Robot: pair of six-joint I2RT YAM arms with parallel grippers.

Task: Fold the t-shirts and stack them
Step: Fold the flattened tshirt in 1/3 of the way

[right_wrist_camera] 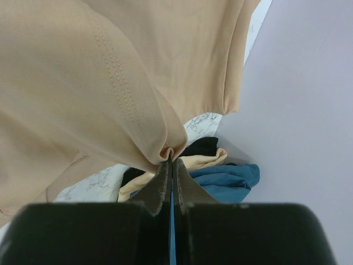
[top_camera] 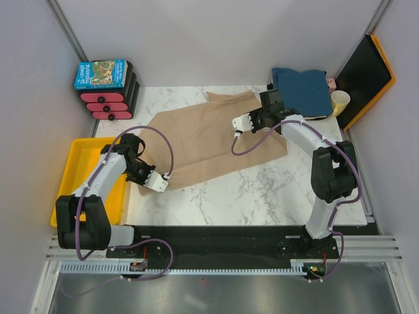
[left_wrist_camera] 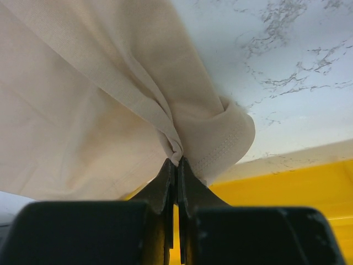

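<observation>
Pinching tan t-shirt [top_camera: 203,140]: L end effector [top_camera: 160,185] clamped on near hem, R end effector [top_camera: 237,124] clamped on far edge, over table [top_camera: 275,190].

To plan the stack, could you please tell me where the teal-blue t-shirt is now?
In the top view, the teal-blue t-shirt lies at the far right of the table, directly left of the pale yellow cup.

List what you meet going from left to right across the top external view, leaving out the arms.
yellow tray → tan t-shirt → teal t-shirt → pale yellow cup → black board with orange edge
</observation>
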